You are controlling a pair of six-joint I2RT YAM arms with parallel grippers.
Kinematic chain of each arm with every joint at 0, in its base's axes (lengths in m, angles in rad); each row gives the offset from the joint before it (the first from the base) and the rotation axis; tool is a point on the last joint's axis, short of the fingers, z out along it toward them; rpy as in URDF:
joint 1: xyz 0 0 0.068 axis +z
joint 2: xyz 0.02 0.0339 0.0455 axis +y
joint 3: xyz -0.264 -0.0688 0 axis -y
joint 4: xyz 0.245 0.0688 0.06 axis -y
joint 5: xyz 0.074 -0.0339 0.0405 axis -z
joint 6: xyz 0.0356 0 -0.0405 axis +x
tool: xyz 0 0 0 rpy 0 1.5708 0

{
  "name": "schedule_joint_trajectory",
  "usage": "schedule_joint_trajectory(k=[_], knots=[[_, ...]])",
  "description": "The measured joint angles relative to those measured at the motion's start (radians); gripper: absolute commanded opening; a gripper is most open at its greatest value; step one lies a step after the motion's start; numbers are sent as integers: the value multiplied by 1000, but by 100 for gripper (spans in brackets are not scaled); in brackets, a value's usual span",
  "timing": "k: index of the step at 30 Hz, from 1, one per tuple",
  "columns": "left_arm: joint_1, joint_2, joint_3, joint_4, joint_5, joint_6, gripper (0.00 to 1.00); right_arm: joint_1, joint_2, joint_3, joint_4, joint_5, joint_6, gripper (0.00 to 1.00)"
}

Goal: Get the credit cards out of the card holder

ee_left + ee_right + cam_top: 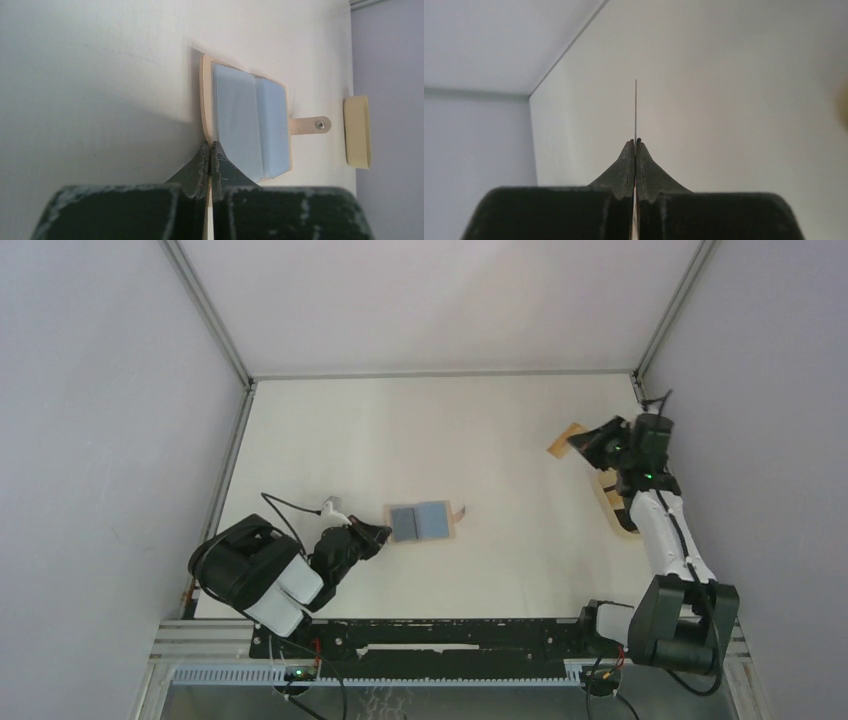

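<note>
The tan card holder (420, 522) lies open in the middle of the table, its pale blue-grey sleeves (245, 122) facing up and its snap strap (312, 125) pointing right. My left gripper (380, 535) (210, 148) is shut on the holder's near left tan edge. At the far right my right gripper (588, 445) (635, 142) is shut on a thin credit card (566, 440), held above the table. That card looks tan from above and shows only as an edge-on line (635, 110) in the right wrist view. Any cards inside the sleeves are hidden.
A tan oval tray (610, 502) (357, 131) sits near the right wall, partly under my right arm. Grey walls close in the white table (400, 440) on the left, back and right.
</note>
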Motion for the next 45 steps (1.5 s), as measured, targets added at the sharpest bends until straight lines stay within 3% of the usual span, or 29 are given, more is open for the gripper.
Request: schedule_joint_trajectory(k=[6,11,22,45], knots=[[0,-59,28,-96,28,47,0,-292,-22,-19,-159,-3,-51,0],[0,-103,93,-212,79,98,0,-436,-5,-75,-192,-21,-69,0],[-2,-177,124,-357,117,177,0,-489,119,-98,-168,-43,-73,0],[-1,-101,168,-351,154,178,0,-577,316,-100,20,-64,7,0]])
